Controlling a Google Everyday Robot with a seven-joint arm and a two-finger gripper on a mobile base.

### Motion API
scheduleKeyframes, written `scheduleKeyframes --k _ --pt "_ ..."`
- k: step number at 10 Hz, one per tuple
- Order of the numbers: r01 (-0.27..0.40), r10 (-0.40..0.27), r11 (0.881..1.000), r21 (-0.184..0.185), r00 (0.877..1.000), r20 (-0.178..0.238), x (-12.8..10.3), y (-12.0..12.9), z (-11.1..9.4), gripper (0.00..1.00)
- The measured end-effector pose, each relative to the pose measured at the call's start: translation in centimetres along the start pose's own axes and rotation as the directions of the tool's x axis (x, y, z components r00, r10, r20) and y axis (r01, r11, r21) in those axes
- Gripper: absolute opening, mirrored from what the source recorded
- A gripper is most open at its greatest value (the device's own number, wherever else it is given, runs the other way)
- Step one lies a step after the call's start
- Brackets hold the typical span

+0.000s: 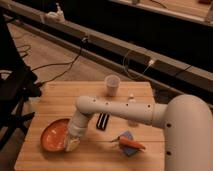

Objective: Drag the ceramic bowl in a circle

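Note:
The ceramic bowl (52,136) is a wide, shallow orange-red dish lying near the front left of the wooden table (60,95). My white arm reaches from the right across the table, and my gripper (71,144) comes down onto the bowl's right rim. The wrist hides the fingers and part of that rim.
A small translucent cup (112,85) stands at the back middle. A black ridged object (102,121) lies just right of the arm. A carrot-like orange piece (131,143) rests on a blue pad (127,148) at the front right. A dark chair (15,90) stands left of the table.

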Motion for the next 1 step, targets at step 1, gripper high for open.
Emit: scheduleKeyframes --k 1 --pt "-0.007 0.007 1.0 0.01 1.0 -0.02 0.96 -0.7 -0.92 0.0"
